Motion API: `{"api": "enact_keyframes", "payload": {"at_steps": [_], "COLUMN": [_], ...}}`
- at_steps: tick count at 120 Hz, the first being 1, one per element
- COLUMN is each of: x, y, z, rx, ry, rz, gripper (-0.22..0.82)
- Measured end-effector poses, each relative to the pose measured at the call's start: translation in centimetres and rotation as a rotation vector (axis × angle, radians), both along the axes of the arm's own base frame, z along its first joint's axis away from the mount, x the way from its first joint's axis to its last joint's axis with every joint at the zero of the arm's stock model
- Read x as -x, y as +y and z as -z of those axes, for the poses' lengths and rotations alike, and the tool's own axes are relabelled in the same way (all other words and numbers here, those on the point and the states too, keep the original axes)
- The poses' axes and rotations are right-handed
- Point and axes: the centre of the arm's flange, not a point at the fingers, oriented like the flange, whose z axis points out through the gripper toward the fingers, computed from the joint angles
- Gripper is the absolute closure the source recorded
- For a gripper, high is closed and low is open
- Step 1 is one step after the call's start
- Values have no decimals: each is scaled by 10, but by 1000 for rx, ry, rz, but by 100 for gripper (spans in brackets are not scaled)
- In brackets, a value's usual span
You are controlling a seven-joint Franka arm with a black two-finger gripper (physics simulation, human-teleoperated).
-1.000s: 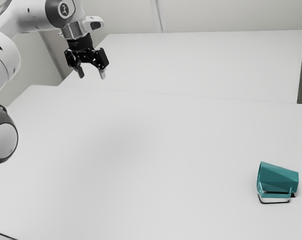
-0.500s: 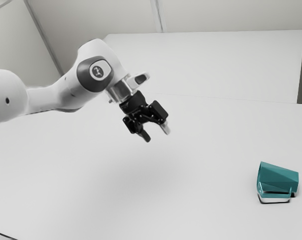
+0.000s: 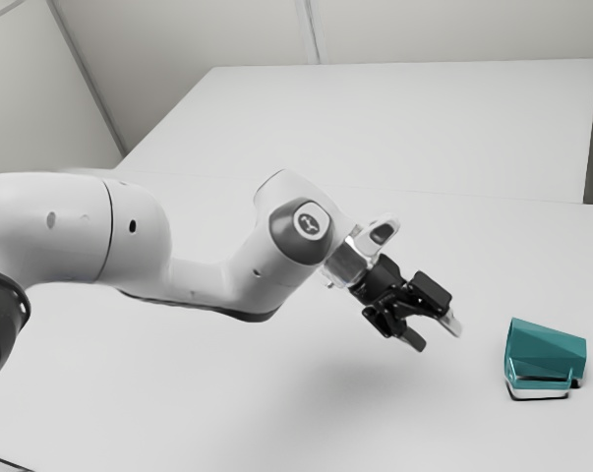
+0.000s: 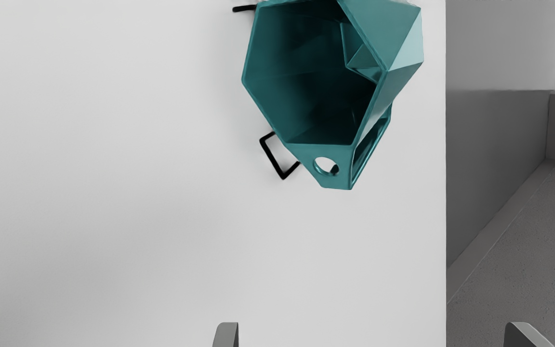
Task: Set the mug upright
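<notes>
Teal mug (image 3: 545, 352): being borne on its side by the bench (image 3: 227, 403), at the exterior view's right; its wide mouth is being turned toward the pincer (image 3: 434, 332).
Mug's inside: being exposed to the wrist view, with dark teal shade being cast across its faceted walls.
Handle (image 4: 337, 180): being held out from the mug's side, a round hole being framed in it.
Black outline (image 4: 271, 158): being seen as a thin, angular line on the bench, partly being covered by the mug.
Pincer: being held open and empty, above the bench and near the mug, without touching it; the fingertips (image 4: 228, 335) are being kept wide apart.
Pincer's tilt: being slanted downward and toward the exterior view's right.
White arm (image 3: 217, 285): being stretched from the exterior view's left, the black pincer being carried at its end.
Bench edge: being shown near the mug in the wrist view, with grey floor (image 4: 523, 250) being seen past it.
Pale wall (image 3: 453, 29): being crossed by an upright seam.
</notes>
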Motion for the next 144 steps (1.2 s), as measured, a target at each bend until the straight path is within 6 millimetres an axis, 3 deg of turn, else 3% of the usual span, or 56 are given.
{"api": "enact_keyframes", "payload": {"at_steps": [36, 87, 144], "x": [-30, -51, -51], "y": [-55, -83, -96], "z": [29, 57, 67], "rx": [23, 60, 140], "ry": [-146, -222, -225], "rz": [72, 104, 84], "gripper": [0, 0, 0]}}
